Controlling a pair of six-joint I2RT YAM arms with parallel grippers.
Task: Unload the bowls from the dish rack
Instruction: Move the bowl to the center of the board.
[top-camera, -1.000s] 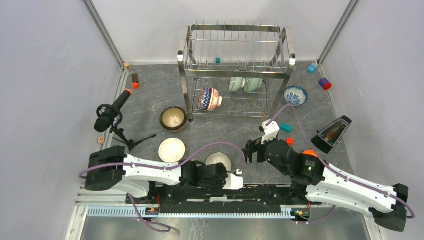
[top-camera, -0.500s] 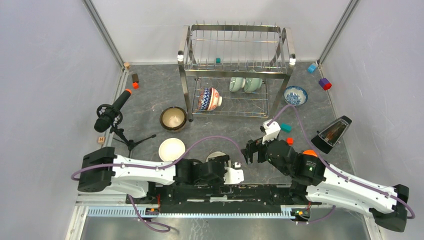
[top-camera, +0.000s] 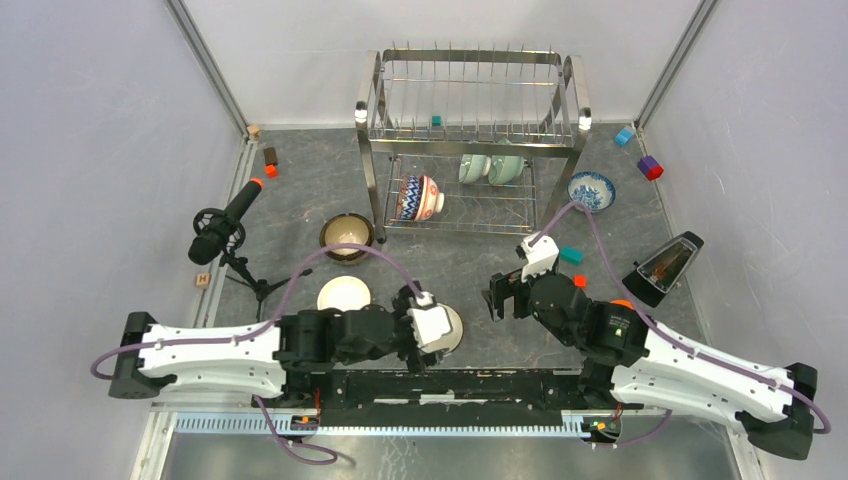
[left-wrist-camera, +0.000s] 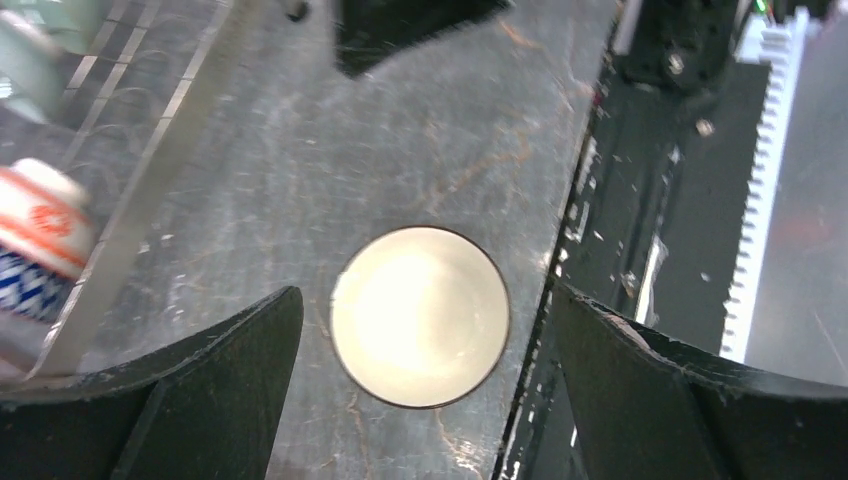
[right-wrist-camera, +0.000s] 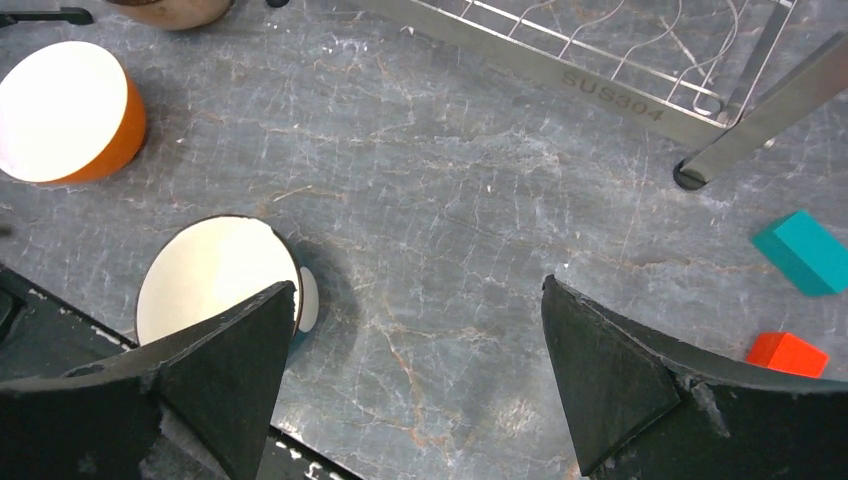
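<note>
**Cream-lined bowl (left-wrist-camera: 420, 316) down on the bench (left-wrist-camera: 400, 130)**

The left claw (left-wrist-camera: 425, 291) hung spread wide above it, gripping nothing. The right claw (right-wrist-camera: 419, 284) gaped empty too. A patterned bowl (top-camera: 419, 197) and two pale green bowls (top-camera: 490, 168) rested on the lower tier of the dish rack (top-camera: 470, 147).

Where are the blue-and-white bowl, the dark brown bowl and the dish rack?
Blue-and-white bowl (top-camera: 591, 190): top view, on its patterned inside.
Dark brown bowl (top-camera: 347, 235): top view, on its cream inside.
Dish rack (top-camera: 420, 147): top view, on its upper front rail.
</note>
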